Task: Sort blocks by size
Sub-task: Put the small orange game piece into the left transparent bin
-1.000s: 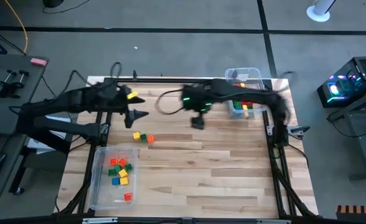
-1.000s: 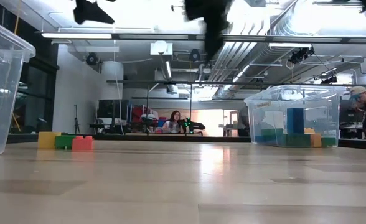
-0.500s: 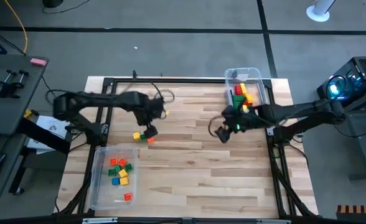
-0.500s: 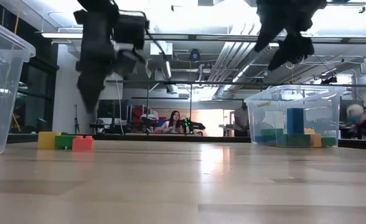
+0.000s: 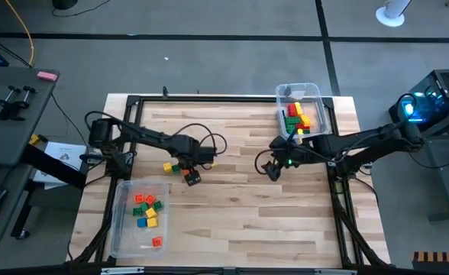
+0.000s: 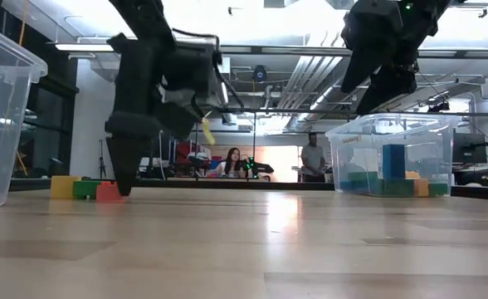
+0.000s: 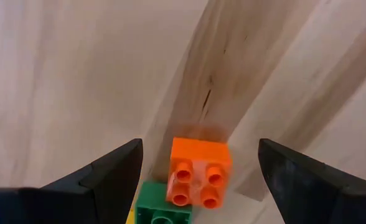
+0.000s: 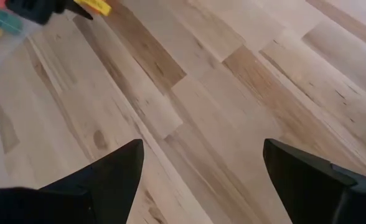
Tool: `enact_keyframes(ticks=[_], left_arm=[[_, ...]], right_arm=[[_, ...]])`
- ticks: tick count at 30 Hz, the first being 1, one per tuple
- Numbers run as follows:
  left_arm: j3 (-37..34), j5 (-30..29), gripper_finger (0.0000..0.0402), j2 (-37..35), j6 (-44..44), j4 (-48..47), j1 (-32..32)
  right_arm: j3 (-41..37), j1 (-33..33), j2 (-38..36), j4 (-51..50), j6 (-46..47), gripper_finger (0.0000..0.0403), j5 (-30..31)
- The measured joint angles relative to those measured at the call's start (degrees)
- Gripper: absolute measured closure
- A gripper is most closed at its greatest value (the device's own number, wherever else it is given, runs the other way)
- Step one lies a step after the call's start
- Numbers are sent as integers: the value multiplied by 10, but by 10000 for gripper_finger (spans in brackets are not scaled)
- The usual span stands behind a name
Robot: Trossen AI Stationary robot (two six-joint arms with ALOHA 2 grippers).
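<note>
Three blocks lie in a row on the table's left half: yellow (image 5: 167, 166), green (image 5: 176, 169) and orange (image 7: 198, 179). My left gripper (image 5: 192, 177) points straight down over the orange block, open, one finger on either side of it and low to the wood (image 6: 126, 184). In the high view the gripper partly hides the orange block. My right gripper (image 5: 272, 169) hangs open above bare wood right of centre, tilted down, nothing between its fingers (image 8: 201, 171).
A clear bin (image 5: 125, 229) at the near left holds several small blocks. A second clear bin (image 5: 310, 90) at the far right holds several more. A dark frame (image 5: 209, 98) runs along the table's edges. Bare wood lies between the arms.
My left gripper has come down and toward the near edge onto the row of blocks, tipping from level to pointing straight down. My right gripper has drawn back from the far middle toward the table's right and sunk a little. Both have stayed open.
</note>
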Motion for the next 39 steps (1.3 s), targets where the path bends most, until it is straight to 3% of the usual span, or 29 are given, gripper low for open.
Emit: enact_keyframes(ticks=[12, 17, 23, 28, 34, 39], left_arm=[[3, 11, 108, 35, 33, -18, 0], [1, 19, 172, 36, 61, -40, -4], [0, 33, 290, 36, 75, -51, -4], [8, 33, 299, 23, 85, -50, 5], [73, 8, 299, -79, 113, -34, 15], [85, -1, 299, -233, 77, -51, -21]], right_arm=[[0, 0, 0, 1, 0, 78, 7], [0, 0, 0, 0, 0, 78, 7], [0, 0, 0, 0, 4, 78, 8], [0, 0, 0, 1, 4, 78, 15], [0, 0, 0, 12, 4, 78, 38], [0, 0, 0, 23, -3, 78, 42]])
